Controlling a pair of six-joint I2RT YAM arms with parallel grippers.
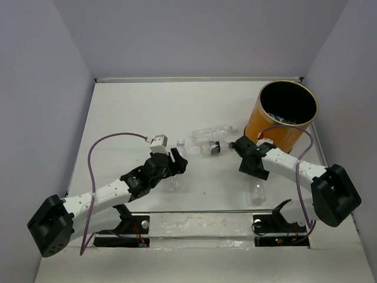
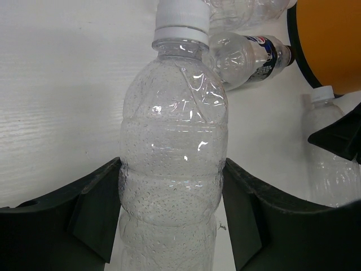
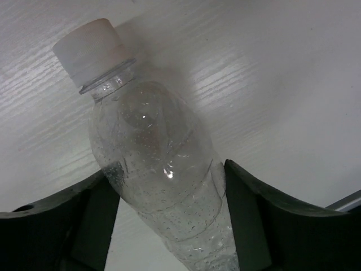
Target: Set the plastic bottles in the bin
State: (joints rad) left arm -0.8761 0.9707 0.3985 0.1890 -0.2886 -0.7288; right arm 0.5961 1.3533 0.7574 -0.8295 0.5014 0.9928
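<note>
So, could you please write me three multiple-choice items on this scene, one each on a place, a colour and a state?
1. Where does the orange bin stand in the top view?
A. far left
B. far right
C. between the arm bases

2. What colour is the cap of the clear bottle in the left hand?
A. red
B. green
C. white

3. How is the blue-labelled bottle placed?
A. lying on the table
B. standing upright
C. inside the bin

Answers:
1 B, the bin sits near the table's far right corner.
2 C, the left wrist view shows a white cap.
3 A, the bottle lies on its side, left of the bin.
</note>
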